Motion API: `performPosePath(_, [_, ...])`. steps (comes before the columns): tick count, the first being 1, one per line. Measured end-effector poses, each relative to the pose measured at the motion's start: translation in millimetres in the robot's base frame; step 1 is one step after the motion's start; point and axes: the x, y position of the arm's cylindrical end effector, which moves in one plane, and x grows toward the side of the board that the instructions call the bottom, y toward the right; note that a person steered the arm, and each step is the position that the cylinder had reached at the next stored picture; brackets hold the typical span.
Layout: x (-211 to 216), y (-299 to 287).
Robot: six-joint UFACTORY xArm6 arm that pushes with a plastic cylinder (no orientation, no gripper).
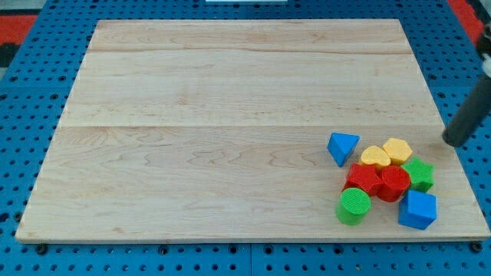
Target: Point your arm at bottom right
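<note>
My rod comes in from the view's right edge and its tip rests on the wooden board near the right edge. The blocks cluster at the bottom right, left of and below the tip. A blue triangular block is the leftmost. A yellow heart-like block and a yellow hexagonal block sit side by side. A green star block, a red star-like block, a red cylinder, a green cylinder and a blue cube-like block lie below. The tip touches no block.
The board lies on a blue perforated table. The board's right edge runs just beside the tip. A red area shows at the view's top left corner.
</note>
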Motion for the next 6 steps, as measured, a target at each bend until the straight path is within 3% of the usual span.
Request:
performPosePath(1, [6,1])
performPosePath(3, [97,1])
performPosePath(6, [120,-28])
